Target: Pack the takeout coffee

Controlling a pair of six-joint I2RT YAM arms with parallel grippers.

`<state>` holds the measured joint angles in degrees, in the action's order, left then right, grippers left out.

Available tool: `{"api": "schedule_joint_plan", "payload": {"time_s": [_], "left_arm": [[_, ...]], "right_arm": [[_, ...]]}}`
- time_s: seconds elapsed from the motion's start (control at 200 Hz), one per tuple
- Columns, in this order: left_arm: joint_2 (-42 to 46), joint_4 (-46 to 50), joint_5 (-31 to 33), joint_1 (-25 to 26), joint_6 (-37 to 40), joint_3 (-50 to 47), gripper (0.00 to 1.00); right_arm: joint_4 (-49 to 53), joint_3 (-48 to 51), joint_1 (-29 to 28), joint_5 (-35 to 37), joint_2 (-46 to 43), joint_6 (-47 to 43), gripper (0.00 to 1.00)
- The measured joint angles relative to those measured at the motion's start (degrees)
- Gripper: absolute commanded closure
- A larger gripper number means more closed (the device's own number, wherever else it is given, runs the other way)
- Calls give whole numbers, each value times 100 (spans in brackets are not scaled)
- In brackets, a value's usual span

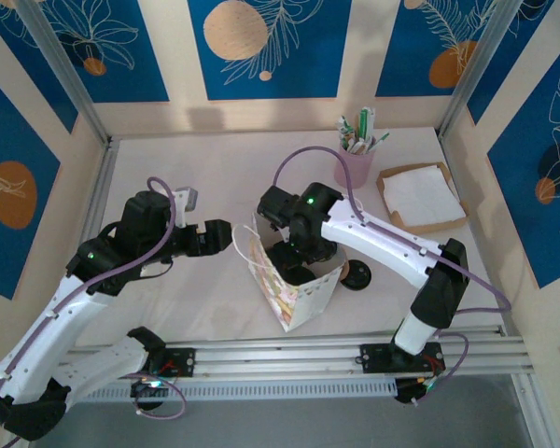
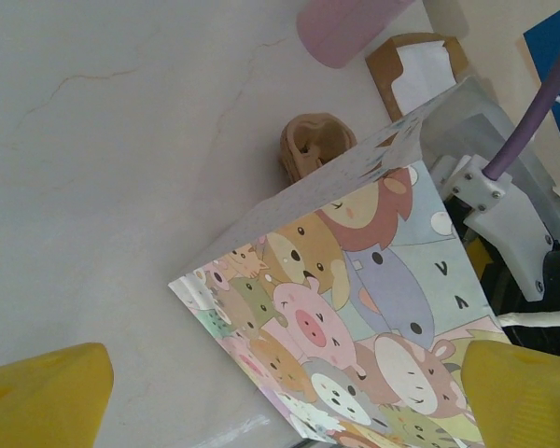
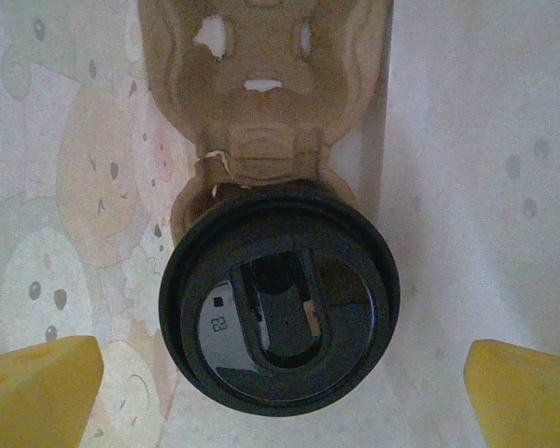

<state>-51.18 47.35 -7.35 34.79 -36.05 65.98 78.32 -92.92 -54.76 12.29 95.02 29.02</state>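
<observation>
With left gripper [image 2: 280,397] and right gripper [image 3: 280,390] spread wide, the light, crushable takeout coffee [image 3: 278,280] is best pinched gently near its stiffer top.

Takeout coffee [image 3: 278,299]: cup body is hidden under its black lid in the right wrist view. Cardboard carrier [image 3: 261,84] is cut by the top edge. In the left wrist view, the paper bag [image 2: 355,308] is cropped at its bottom corner and the pink cup [image 2: 345,28] at the top. In the top view, the pink cup's contents, near the tabletop's far-right corner, are too small to tell. Black round object [image 1: 357,275] is partly hidden behind the bag.
</observation>
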Motion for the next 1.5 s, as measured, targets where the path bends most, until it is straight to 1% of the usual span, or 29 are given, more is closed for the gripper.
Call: {"api": "schedule_joint_plan", "payload": {"time_s": [0.83,1.5], "left_arm": [[90,-20,22,0,0,-33,4],[229,-17,46,0,2,-33,5]], "right_arm": [[280,-415,-153,212,-11,109,1],[177,-306,-72,275,-76,149,0]]}}
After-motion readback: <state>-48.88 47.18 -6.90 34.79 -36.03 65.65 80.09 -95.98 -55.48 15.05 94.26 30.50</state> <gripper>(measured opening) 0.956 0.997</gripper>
